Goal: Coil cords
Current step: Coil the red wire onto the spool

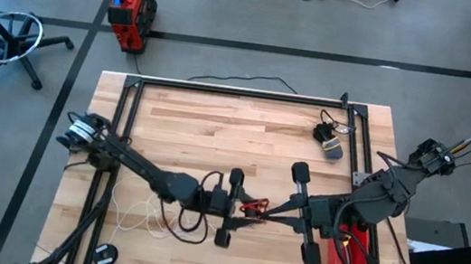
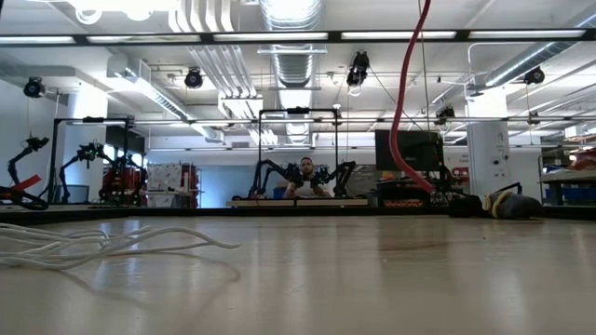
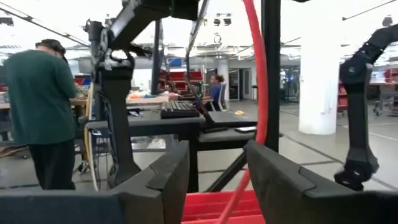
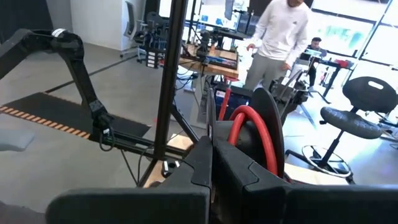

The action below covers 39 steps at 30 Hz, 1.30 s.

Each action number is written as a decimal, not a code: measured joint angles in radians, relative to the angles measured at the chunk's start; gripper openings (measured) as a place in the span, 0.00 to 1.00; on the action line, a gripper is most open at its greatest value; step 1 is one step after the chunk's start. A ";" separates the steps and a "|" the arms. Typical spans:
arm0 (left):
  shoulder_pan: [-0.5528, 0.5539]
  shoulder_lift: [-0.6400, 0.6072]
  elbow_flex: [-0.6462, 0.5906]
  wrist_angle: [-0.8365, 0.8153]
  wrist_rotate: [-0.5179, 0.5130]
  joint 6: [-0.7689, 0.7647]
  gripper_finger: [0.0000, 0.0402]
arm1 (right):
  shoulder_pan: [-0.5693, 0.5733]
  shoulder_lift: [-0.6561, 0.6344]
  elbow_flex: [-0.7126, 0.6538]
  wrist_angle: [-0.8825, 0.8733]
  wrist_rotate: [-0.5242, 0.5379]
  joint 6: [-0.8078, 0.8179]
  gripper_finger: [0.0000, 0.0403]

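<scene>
Red cord coiling is in progress, with both arms meeting at mid-bench.

The left pincer (image 1: 230, 206) stands open beside the thin red cord (image 1: 255, 208); the right pincer (image 1: 302, 206) is closed, gripping that cord. The thin white cord (image 1: 126, 213) lies loose to the left of the red one. Next, the left pincer probably must close on the red cord.

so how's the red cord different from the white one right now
The thin red cord hangs up in the air, while the thin white cord lies on the light wooden table. The red cord passes through the open left pincer and the right pincer looks shut on it; neither pincer touches the white cord. The red cord hangs in one long curve, while the white one sprawls in loose loops. Both are thin flexible cables, not yet neatly coiled.
</scene>
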 joint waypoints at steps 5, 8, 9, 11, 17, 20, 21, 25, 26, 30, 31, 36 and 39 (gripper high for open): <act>-0.002 0.031 0.000 0.053 0.020 -0.005 0.33 | -0.003 0.000 0.000 -0.002 0.000 -0.005 0.00; -0.001 0.045 0.001 0.082 0.029 -0.013 0.31 | -0.008 0.000 0.000 -0.004 0.000 -0.005 0.00; -0.001 0.050 0.001 0.086 0.030 -0.015 0.30 | -0.011 0.000 0.000 -0.005 0.000 -0.005 0.00; 0.000 0.055 0.001 0.089 0.031 -0.016 0.29 | -0.011 0.000 0.000 -0.006 0.000 -0.003 0.00; -0.001 0.058 0.001 0.092 0.058 -0.018 0.31 | -0.017 0.000 0.001 -0.035 0.008 0.012 0.00; -0.001 0.058 0.001 0.091 0.057 -0.004 0.36 | -0.017 0.000 0.001 -0.047 0.011 0.026 0.00; -0.001 0.058 0.001 0.086 0.057 -0.003 0.37 | -0.017 0.000 0.001 -0.053 0.012 0.031 0.00; 0.002 0.059 0.001 0.011 0.060 0.003 0.45 | -0.017 0.001 0.001 -0.074 0.007 0.047 0.00; 0.002 0.059 0.001 0.006 0.060 0.003 0.46 | -0.016 0.000 0.001 -0.079 0.007 0.048 0.00; 0.004 0.059 0.001 0.019 0.057 0.003 0.50 | -0.015 0.002 0.001 -0.082 0.006 0.053 0.00; 0.004 0.059 0.001 0.022 0.057 0.003 0.50 | -0.015 0.003 0.001 -0.082 0.006 0.052 0.00; 0.004 0.059 0.001 0.043 0.055 -0.012 0.42 | -0.015 0.007 0.001 -0.082 0.006 0.045 0.00; 0.004 0.059 0.007 0.047 0.055 -0.029 0.31 | -0.017 0.007 0.001 -0.079 0.007 0.045 0.00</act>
